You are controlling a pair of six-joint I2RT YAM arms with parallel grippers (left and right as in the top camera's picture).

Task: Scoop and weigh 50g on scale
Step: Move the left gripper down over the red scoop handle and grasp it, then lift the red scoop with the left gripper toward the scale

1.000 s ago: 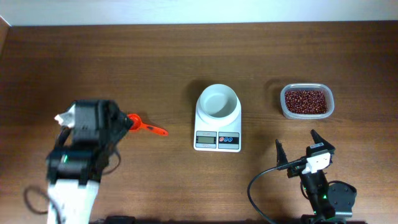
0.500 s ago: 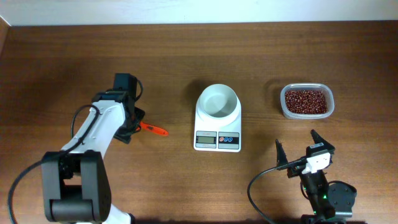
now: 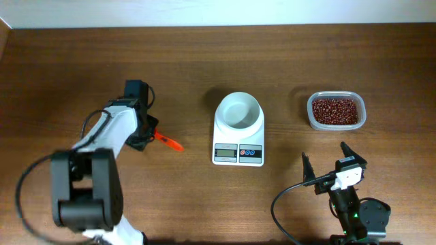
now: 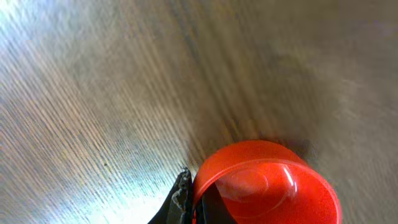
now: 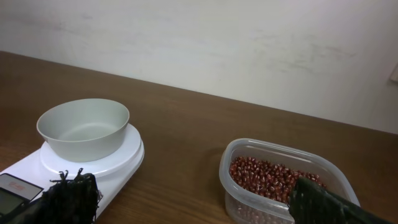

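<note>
An orange-red scoop (image 3: pixel 167 142) lies on the wooden table left of the scale (image 3: pixel 238 144), its handle pointing right. My left gripper (image 3: pixel 147 132) is shut on the scoop's bowl end. In the left wrist view the red scoop bowl (image 4: pixel 273 180) fills the bottom, its rim pinched at my gripper (image 4: pixel 194 204). The white scale carries a round white bowl (image 3: pixel 238 111), which is empty (image 5: pixel 84 127). My right gripper (image 3: pixel 323 152) stands open near the front right, with nothing between its fingers (image 5: pixel 68 196).
A clear tub of red beans (image 3: pixel 335 111) stands right of the scale, just beyond my right gripper (image 5: pixel 193 205); in the right wrist view the tub (image 5: pixel 280 177) is at lower right. The scale's platform (image 5: pixel 121 158) sits at lower left. A pale wall borders the table's far edge.
The left arm came down over the scoop's bowl end and its jaws went from open to shut on it. The scoop's handle turned slightly. The right arm has not moved.
</note>
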